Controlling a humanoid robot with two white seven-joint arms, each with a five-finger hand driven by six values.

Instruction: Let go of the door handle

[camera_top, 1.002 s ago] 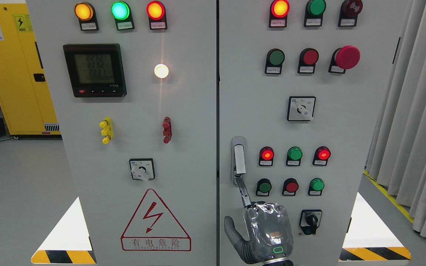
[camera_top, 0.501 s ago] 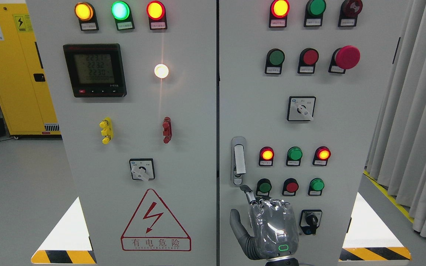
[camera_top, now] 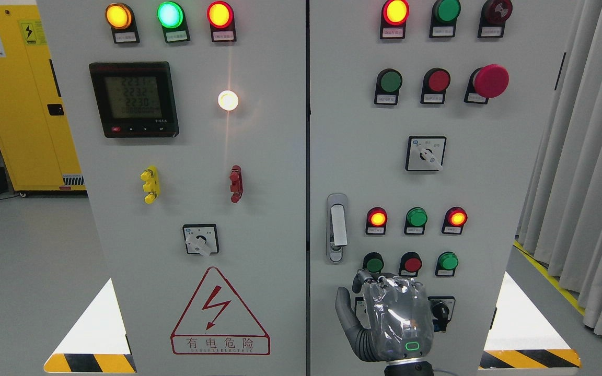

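Nearest you, the right hand point(camera_top: 392, 321) rises from the bottom edge right of the middle, back toward the camera, fingers curled loosely and holding nothing. Just above it and slightly left, apart from the fingers, the door handle point(camera_top: 337, 227) stands upright at the left edge of the right-hand cabinet door point(camera_top: 489, 172).

Three rotary switches point(camera_top: 201, 239), one door handle point(camera_top: 337, 227)

The robot hand point(camera_top: 391, 318) hides part of the black rotary switch point(camera_top: 441, 312).
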